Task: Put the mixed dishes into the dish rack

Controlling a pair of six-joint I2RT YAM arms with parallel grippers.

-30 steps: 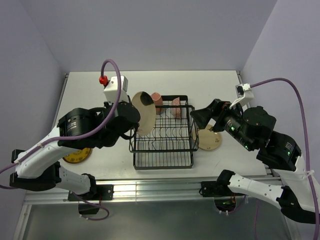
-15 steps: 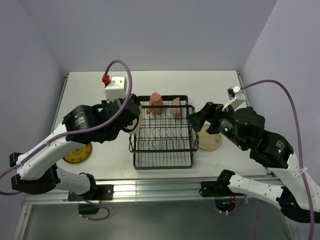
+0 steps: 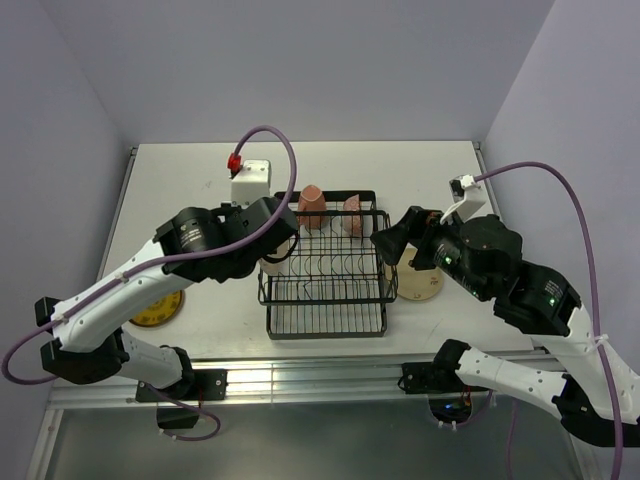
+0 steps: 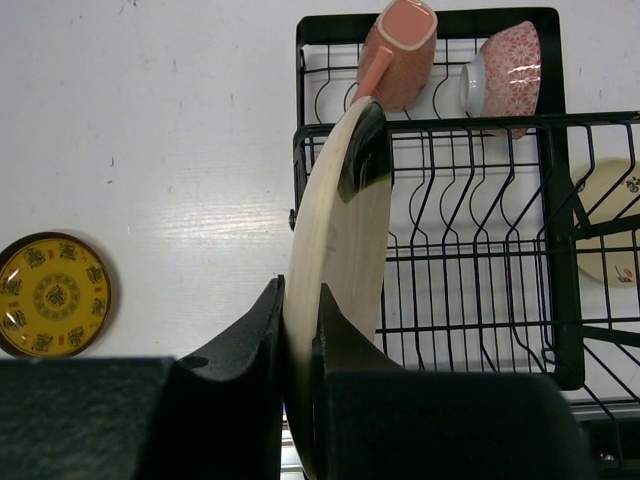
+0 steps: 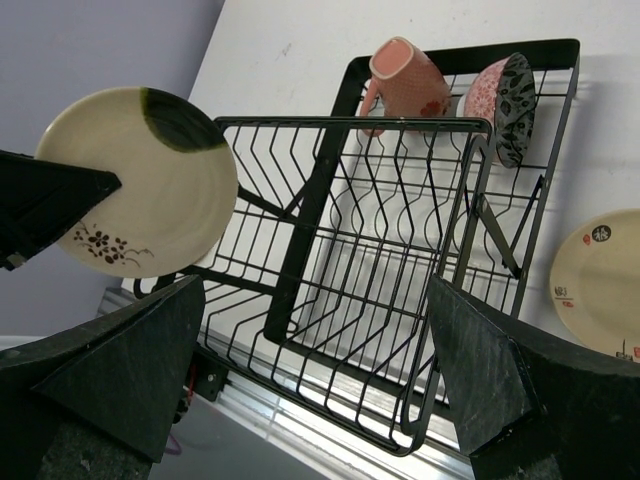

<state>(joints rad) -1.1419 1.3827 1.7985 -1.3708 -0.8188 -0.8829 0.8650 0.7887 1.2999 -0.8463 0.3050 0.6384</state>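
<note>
My left gripper (image 4: 298,330) is shut on the lower edge of a cream plate (image 4: 340,230) with a dark green patch. It holds the plate upright on edge over the left side of the black wire dish rack (image 4: 430,125). In the top view the wrist (image 3: 268,240) hides most of that plate. A pinkish mug (image 3: 312,205) and a small speckled bowl (image 3: 352,213) sit in the rack's far section. My right gripper (image 5: 315,380) is open and empty above the rack's right side (image 3: 390,240). A second cream plate (image 3: 420,278) lies on the table right of the rack.
The yellow patterned plate (image 3: 155,310) lies flat on the table at the near left, under my left arm; it also shows in the left wrist view (image 4: 52,295). Purple cables loop above both arms. Walls close in the back and both sides.
My left arm has dipped towards the rack and turned the cream plate edge-on, so the wrist now covers it from above. My right gripper has shifted slightly left.
</note>
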